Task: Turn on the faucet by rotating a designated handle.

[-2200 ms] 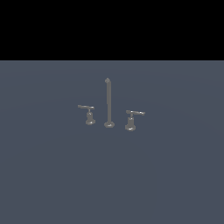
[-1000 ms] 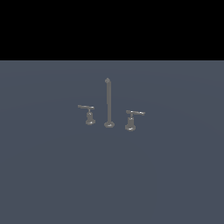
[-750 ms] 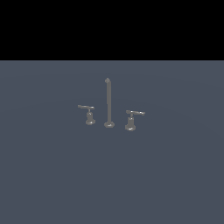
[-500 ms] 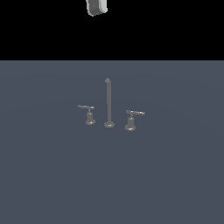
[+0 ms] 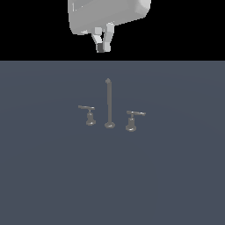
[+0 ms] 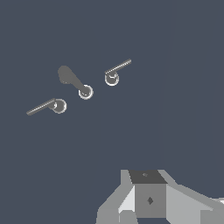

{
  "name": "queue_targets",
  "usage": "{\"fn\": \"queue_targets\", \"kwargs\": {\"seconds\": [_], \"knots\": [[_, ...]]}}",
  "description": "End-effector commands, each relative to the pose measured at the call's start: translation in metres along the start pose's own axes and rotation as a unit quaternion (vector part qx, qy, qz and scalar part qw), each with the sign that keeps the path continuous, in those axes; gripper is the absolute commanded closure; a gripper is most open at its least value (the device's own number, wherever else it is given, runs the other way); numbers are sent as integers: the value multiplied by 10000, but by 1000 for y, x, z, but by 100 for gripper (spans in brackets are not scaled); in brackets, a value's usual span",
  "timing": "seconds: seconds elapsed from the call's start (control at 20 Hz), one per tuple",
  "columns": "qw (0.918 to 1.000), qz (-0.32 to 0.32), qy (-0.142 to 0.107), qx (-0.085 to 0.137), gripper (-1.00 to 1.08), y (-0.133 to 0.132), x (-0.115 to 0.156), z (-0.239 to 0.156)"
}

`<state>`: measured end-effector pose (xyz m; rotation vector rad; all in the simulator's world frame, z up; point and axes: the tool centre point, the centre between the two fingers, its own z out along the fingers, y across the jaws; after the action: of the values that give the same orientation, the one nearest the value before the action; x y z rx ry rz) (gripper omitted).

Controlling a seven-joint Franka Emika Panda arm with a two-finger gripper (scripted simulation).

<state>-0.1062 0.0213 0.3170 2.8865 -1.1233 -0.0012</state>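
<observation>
The faucet is a small grey three-piece set on the dark floor, with its thin spout upright in the middle. The handle stands on the exterior view's right of the spout, its bar ending in a paler tip. A slimmer, duller lever stands on the exterior view's left. My gripper hangs high above and in front of the spout, touching nothing. It is shut, with its fingers close together and nothing between them. From the wrist view I see the spout, the handle and the other lever far below my fingers.
A flat dark grey-blue floor spreads all around the faucet. The bulky pale hand body fills the upper edge of the exterior view.
My gripper has come down into the exterior view from the top edge and now shows in part. The faucet's spout and both levers have not moved.
</observation>
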Motion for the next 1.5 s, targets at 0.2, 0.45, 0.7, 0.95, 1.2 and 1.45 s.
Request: {"fn": "queue_targets", "kwargs": {"seconds": [0.2, 0.45, 0.7, 0.95, 1.2, 1.45], "knots": [[9966, 822, -32, 31, 108, -17, 29, 36], [9894, 1452, -55, 49, 108, -26, 53, 64], [9777, 2099, -75, 64, 108, -32, 80, 93], [9603, 2786, -94, 76, 108, -34, 109, 124], [9356, 3527, -112, 90, 108, -32, 141, 158], [9079, 4188, -128, 104, 108, -26, 170, 189]]}}
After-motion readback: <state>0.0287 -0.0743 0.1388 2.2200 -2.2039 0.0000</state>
